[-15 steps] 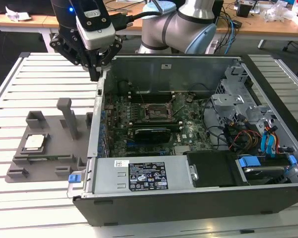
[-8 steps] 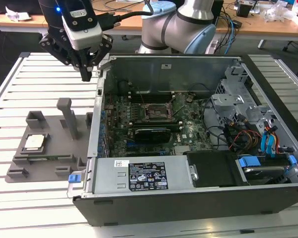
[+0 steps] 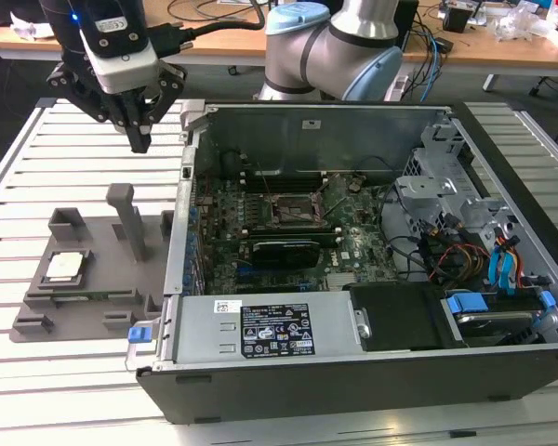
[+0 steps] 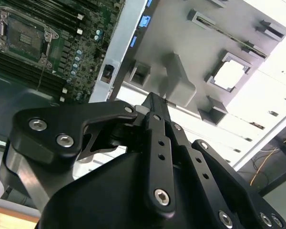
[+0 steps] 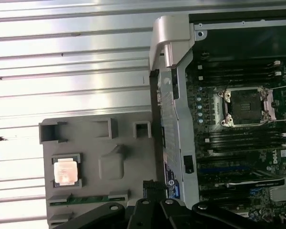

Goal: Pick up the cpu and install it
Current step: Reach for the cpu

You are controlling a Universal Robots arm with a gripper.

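cpu (image 3: pixel 63 267) in fixture (image 3: pixel 79 316), fingers (image 3: pixel 141 133) pressed together

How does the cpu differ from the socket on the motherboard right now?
The cpu is bright silver; the socket is dark, metal-framed. The cpu lies in the grey fixture outside the case; the socket sits on the motherboard inside. Both are square.

You have a white slatted table (image 3: pixel 65 400) under the work, and its ribs run across the exterior view and catch bright light. Behind it stands a wooden desk (image 3: pixel 214 45) strewn with dark cables (image 3: pixel 209 11), and blue cables (image 3: pixel 434 65) hang off its front edge. The floor (image 3: pixel 5 111) you see between table and desk is dark grey.
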